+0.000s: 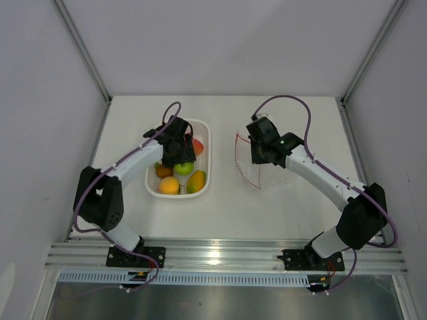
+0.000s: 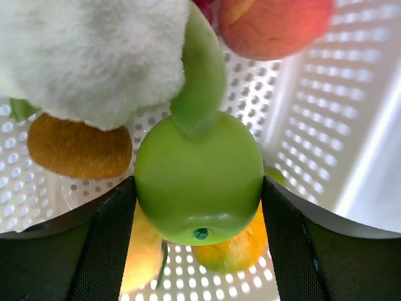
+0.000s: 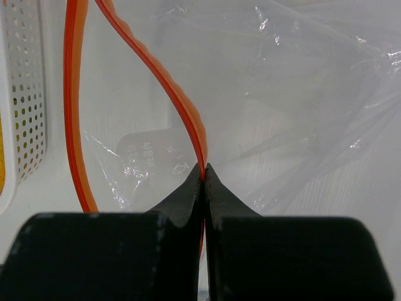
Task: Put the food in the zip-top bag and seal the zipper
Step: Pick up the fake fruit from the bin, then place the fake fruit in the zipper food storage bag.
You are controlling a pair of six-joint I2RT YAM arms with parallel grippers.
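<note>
Both bent; L jaws on apple [image 2: 198,182]

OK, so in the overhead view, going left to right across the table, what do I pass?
Left arm's elbow → white basket → zip-top bag → right arm's elbow.

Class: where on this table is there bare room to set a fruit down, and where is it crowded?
Bare table: the near strip in front of basket and bag, the far strip behind them, and a narrow lane between them. Crowded: inside the basket, fruit plus the left gripper.
</note>
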